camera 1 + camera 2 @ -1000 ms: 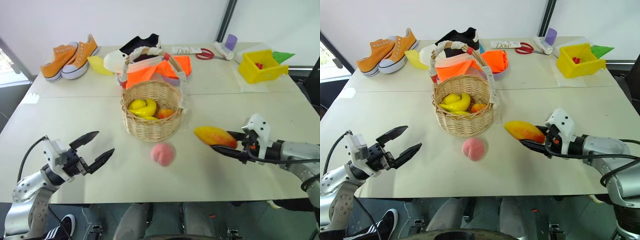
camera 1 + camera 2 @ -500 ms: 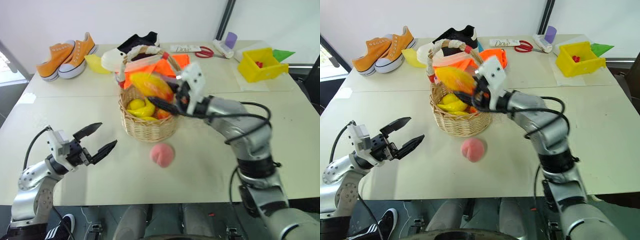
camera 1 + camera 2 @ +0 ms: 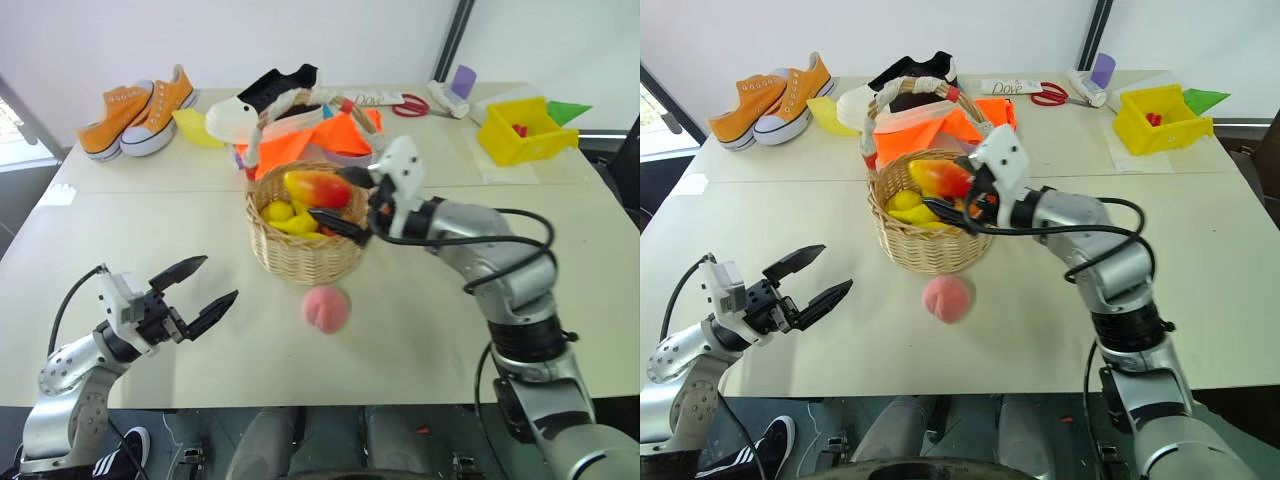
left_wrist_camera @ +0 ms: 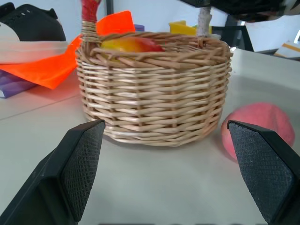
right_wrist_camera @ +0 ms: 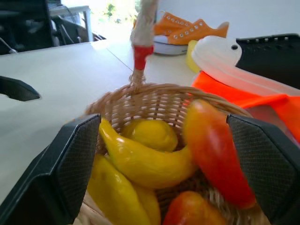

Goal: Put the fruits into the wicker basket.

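Right hand (image 3: 340,197) over round tan wicker basket (image 3: 300,250), fingers spread wide, red-orange-yellow oval mango (image 3: 318,187) released, lying at basket rim. Round pink peach (image 3: 326,308) on tabletop (image 3: 150,240) just in front of basket. Left hand (image 3: 195,292) open, empty, near basket. Advice: lift right hand straight up, avoid basket handle, then take peach.

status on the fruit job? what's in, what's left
Done: bananas and a small orange fruit lie in the basket. In hand: the mango sits at the basket's rim between the fingers of the open right pincer, apparently just let go. Left: the peach is on the table in front of the basket; the left pincer hangs open beside it, holding nothing.
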Robot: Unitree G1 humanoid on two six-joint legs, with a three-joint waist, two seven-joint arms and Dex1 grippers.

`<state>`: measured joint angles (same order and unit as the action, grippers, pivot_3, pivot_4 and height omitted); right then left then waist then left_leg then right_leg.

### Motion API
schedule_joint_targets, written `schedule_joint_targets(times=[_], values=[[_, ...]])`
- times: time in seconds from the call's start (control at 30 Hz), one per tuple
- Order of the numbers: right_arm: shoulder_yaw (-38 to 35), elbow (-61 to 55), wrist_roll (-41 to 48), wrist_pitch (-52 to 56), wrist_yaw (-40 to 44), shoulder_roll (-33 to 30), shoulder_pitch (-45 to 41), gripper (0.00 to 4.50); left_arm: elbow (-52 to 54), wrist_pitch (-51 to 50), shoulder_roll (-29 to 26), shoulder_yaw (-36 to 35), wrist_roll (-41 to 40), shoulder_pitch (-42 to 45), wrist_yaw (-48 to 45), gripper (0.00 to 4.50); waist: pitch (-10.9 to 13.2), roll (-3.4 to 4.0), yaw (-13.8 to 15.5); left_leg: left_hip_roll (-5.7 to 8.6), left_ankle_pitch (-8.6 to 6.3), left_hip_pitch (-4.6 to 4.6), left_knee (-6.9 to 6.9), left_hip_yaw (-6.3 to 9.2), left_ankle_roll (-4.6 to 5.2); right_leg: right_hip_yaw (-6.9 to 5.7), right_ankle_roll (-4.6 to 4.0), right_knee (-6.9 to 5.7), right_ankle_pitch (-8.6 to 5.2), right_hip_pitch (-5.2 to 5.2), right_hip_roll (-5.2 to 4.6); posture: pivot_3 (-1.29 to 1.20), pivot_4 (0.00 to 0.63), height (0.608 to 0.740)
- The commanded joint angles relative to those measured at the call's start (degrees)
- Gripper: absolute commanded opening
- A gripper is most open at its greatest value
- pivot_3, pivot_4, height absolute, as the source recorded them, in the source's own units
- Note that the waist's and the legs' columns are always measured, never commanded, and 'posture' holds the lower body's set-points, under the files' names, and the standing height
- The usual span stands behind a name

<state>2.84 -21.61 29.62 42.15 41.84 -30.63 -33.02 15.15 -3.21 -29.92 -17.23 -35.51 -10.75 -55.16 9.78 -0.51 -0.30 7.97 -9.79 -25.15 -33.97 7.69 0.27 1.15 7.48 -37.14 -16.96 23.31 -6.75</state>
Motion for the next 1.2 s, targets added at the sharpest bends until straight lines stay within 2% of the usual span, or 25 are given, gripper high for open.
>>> schedule_joint_targets(times=[0.03,0.1,0.17,0.3,0.57,0.77,1.0,1.2], values=[[-4.02,-7.02,7.08,0.48,11.2,-7.71,6.31,4.48,1.81,-0.44,-1.87,-1.11,-1.58,0.51,-1.64,4.5,-0.01,-0.01,0.04,0.0,0.0,0.0,0.0,0.0,0.0,-0.01,0.0,0.0,0.0,-0.01,-0.01,0.0,0.15,0.74],[-4.81,-9.09,9.75,1.24,14.5,-11.33,10.52,4.48,1.94,-1.42,-3.22,-1.18,-2.62,0.28,-3.36,4.5,-0.01,-0.01,-0.22,-0.03,-0.01,0.0,0.0,0.0,0.01,-0.04,-0.02,0.02,-0.01,-0.04,-0.01,0.0,0.15,0.74],[-2.12,-9.49,5.15,-4.1,17.15,-14.22,14.26,4.48,2.23,-2.23,-4.54,-1.33,-3.55,-0.41,-5.29,4.5,-0.01,0.0,-0.68,-0.05,-0.01,-0.01,0.0,-0.02,0.01,0.0,-0.12,-0.01,-0.07,-0.16,-0.02,0.0,0.15,0.74],[3.51,-7.75,-0.67,-10.45,18.5,-14.12,16.75,4.48,2.02,-1.7,-6.72,-1.08,-2.71,-2.64,-9.06,4.5,-0.01,0.01,-0.86,-0.17,-0.03,0.0,0.0,-0.1,-0.02,0.04,-0.23,-0.02,-0.1,-0.15,0.04,0.0,0.15,0.74],[11.86,-2.09,-8.6,-22.77,21.63,-10.04,15.81,4.48,2.05,-1.03,-6.77,-1.37,-1.81,-3.07,-9.81,4.5,-0.02,-0.03,-0.16,-0.12,-0.06,0.0,-0.12,-0.09,-0.06,0.0,-0.23,0.11,-0.11,-0.1,0.0,0.0,0.15,0.74],[15.88,6.45,-14.79,-32.31,21.29,-3.72,11.5,4.48,3.77,-0.82,-5.68,-1.36,-1.67,-4.65,-8.8,4.5,-0.02,-0.04,-0.65,-0.18,-0.06,0.02,-0.13,-0.09,-0.07,0.01,-0.24,0.0,-0.09,-0.07,0.08,0.0,0.15,0.74],[17.93,10.71,-16.13,-33.22,21.86,0.62,9.45,4.48,5.08,-0.42,-4.93,-0.65,-1.6,-5.79,-8.02,4.5,-0.03,-0.05,-0.29,-0.15,-0.06,0.02,-0.14,-0.07,-0.07,0.0,-0.2,0.02,-0.07,-0.08,0.09,0.0,0.15,0.74],[20.07,16.47,-20.25,-34.83,21.54,1.96,8.39,4.48,5.07,-0.34,-4.42,-0.19,-1.4,-5.63,-7.62,4.5,-0.03,-0.05,-0.4,-0.16,-0.06,0.07,-0.14,-0.07,-0.08,0.02,-0.19,-0.02,-0.06,-0.08,0.11,0.0,0.15,0.74]])
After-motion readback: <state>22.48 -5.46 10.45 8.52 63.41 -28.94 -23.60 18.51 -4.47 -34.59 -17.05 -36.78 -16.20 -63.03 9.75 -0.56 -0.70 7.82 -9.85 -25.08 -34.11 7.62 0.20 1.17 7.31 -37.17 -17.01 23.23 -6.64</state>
